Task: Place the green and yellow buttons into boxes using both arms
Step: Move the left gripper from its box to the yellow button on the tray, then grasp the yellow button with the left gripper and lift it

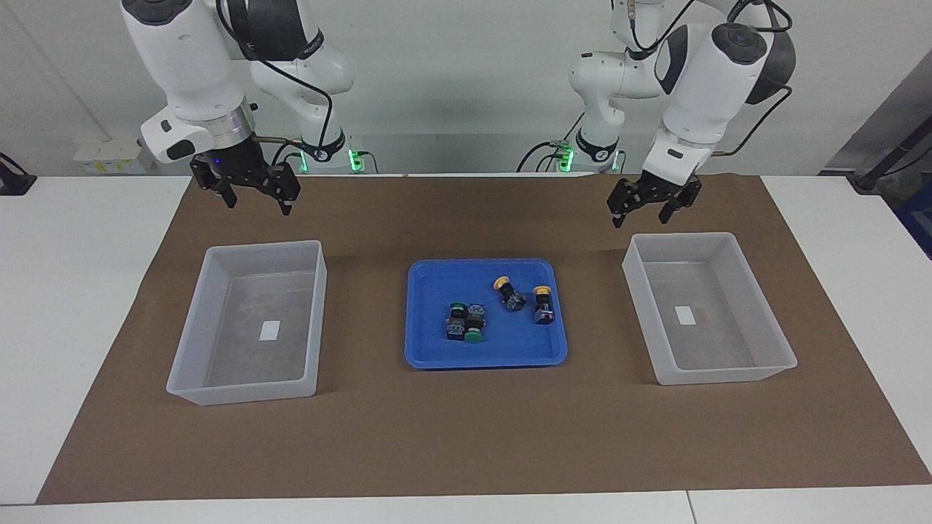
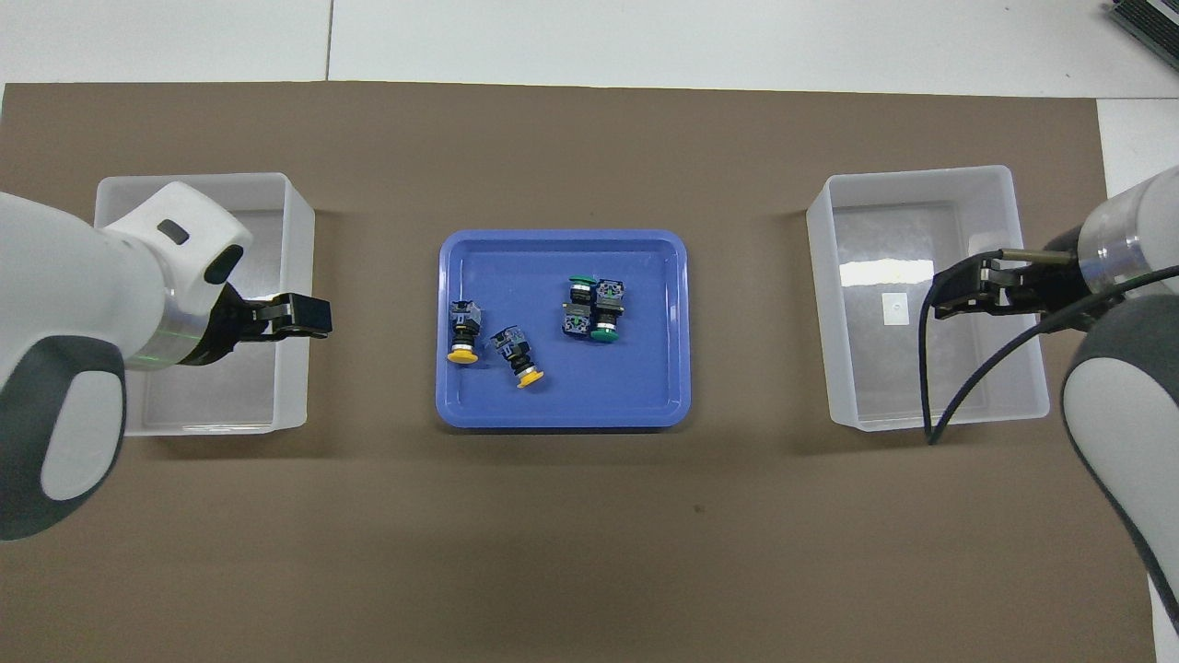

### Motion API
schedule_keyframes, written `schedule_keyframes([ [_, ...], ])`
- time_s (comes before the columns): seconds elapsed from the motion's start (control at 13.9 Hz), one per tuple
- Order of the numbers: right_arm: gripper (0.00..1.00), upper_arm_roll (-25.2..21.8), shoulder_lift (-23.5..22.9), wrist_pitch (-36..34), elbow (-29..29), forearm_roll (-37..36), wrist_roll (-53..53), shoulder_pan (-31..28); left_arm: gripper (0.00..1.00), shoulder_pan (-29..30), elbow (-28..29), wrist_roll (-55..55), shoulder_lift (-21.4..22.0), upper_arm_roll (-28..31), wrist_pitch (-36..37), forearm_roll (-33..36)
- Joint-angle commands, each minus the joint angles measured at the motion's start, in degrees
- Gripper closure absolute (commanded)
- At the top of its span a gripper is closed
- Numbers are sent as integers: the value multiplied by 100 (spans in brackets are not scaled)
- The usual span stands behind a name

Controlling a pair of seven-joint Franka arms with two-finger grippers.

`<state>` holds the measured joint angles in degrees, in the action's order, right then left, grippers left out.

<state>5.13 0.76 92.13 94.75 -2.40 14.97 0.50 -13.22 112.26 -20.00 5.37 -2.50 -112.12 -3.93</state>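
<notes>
Two yellow-capped buttons (image 1: 507,291) (image 1: 541,302) and two green-capped buttons (image 1: 457,319) (image 1: 475,326) lie on their sides in the shallow blue tray (image 1: 437,356). The green pair touch each other. In the overhead view the yellow ones (image 2: 463,336) (image 2: 516,354) and green ones (image 2: 578,304) (image 2: 606,318) show too. A translucent box (image 1: 247,389) (image 2: 912,175) holds only a label, as does the other box (image 1: 717,372) (image 2: 212,405). My right gripper (image 1: 257,201) (image 2: 939,299) hangs open and empty over the first box. My left gripper (image 1: 641,216) (image 2: 313,318) hangs open and empty over the other.
A brown mat (image 1: 466,437) covers the white table (image 1: 73,291). The tray (image 2: 562,419) sits midway between the boxes. Black cables hang from both arms.
</notes>
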Motion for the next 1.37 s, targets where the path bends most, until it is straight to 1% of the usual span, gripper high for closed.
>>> schedule_keyframes([
  [0.0,0,-73,83,-29,70,134,-143,20,0,-566,208,-591,-552,65,-1044,-99],
  [0.07,0,-73,83,-29,70,134,-143,20,0,-716,269,-863,-738,65,-1397,-99],
  [0.22,0,-73,83,-29,70,134,-143,20,0,-770,602,-962,-766,65,-2005,-99],
  [0.36,0,-73,83,-29,70,134,-152,20,0,-849,726,-971,-853,65,-2331,-99],
  [0.5,0,-73,83,-29,70,134,-143,20,0,-910,718,-988,-1169,65,-2603,-99],
  [0.58,0,-73,83,-29,70,134,-143,20,0,-1067,718,-1032,-1370,65,-2814,-99],
  [0.72,0,-73,83,-29,70,134,-143,20,0,-1192,718,-1234,-1687,65,-3201,-99],
  [1.01,0,-73,83,-29,70,134,-143,20,0,-1359,709,-1366,-1996,74,-3421,-99],
  [1.3,0,-73,83,-29,70,134,-143,20,0,-1429,718,-1393,-2119,74,-3536,-99],
])
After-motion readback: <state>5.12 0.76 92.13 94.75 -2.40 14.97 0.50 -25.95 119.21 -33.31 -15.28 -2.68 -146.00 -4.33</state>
